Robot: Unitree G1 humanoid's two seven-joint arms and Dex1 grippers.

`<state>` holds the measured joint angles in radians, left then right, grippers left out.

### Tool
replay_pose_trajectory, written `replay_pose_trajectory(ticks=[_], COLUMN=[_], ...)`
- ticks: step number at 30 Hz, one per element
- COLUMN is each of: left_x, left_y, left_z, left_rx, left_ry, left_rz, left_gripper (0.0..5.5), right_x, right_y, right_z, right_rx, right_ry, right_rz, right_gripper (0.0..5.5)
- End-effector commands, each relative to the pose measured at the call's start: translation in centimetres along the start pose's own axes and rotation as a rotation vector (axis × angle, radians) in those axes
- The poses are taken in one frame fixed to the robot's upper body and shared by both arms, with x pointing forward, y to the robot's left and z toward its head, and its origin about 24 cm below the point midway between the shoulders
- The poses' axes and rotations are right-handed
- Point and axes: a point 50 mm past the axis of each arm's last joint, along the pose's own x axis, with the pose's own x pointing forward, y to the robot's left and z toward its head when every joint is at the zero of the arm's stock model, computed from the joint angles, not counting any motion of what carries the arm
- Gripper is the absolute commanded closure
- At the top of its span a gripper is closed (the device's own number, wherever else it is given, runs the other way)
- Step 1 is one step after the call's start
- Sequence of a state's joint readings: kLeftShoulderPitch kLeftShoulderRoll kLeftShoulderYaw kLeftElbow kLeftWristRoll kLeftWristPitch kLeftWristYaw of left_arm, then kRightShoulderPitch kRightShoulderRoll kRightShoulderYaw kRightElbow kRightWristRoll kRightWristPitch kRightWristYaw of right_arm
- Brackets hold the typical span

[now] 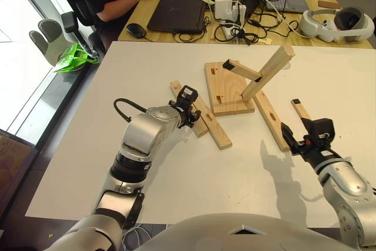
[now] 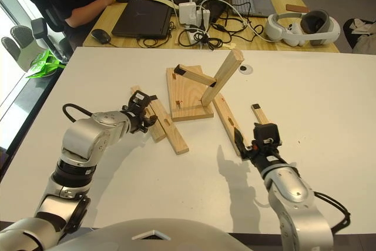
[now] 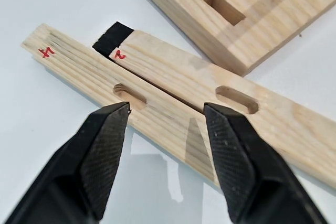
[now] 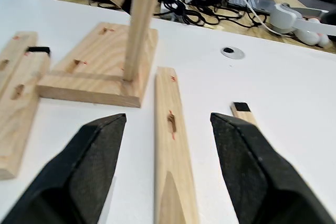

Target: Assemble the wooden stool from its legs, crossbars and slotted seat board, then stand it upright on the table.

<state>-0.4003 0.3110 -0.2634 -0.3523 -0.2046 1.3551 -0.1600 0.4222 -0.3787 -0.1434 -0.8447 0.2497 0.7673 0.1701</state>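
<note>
The slotted seat board [image 1: 226, 89] lies flat at mid-table. One leg [image 1: 267, 73] stands tilted in it, with a black-tipped crossbar [image 1: 242, 69] joined to that leg. Two loose legs [image 3: 89, 74] [image 3: 210, 85] lie side by side in front of the board. My left gripper [image 3: 167, 109] hovers open just above them. Another leg [image 4: 170, 145] lies flat to the right of the board, and my right gripper [image 4: 168, 121] is open with nothing between its fingers. A short black-tipped crossbar [image 1: 300, 109] rests beside it.
Behind the white table stands a wooden desk with laptops [image 1: 176, 13], tangled cables [image 1: 235, 19] and a white headset [image 1: 338, 24]. A round grommet [image 2: 245, 70] sits in the table top behind the board. The table's left edge [image 1: 70, 121] drops off near my left arm.
</note>
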Motion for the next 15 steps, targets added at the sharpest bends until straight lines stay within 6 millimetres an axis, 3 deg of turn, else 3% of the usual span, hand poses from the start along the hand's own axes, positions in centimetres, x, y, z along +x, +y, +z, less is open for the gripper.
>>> replay_pose_trajectory(ticks=[1,4,10,15], left_x=[-0.7,-1.0,-1.4,-1.5], left_y=[-0.2,-0.3,-0.1,-0.7], left_z=[1.1,2.2,3.2,3.9], left_rx=[0.001,-0.019,-0.076,-0.101], left_ry=[-0.072,-0.147,-0.217,-0.253], left_rz=[0.046,0.092,0.143,0.144], left_gripper=[2.91,2.91,2.91,2.91], right_x=[-1.1,-1.1,-0.6,0.5], right_y=[-2.4,-2.9,-3.0,-3.4], right_z=[-1.2,-2.2,-2.6,-3.1], right_rx=[-0.015,0.076,0.111,0.076], right_ry=[0.074,0.153,0.22,0.288], right_rz=[-0.016,0.027,0.129,0.176], right_gripper=[2.51,2.51,1.4,1.4])
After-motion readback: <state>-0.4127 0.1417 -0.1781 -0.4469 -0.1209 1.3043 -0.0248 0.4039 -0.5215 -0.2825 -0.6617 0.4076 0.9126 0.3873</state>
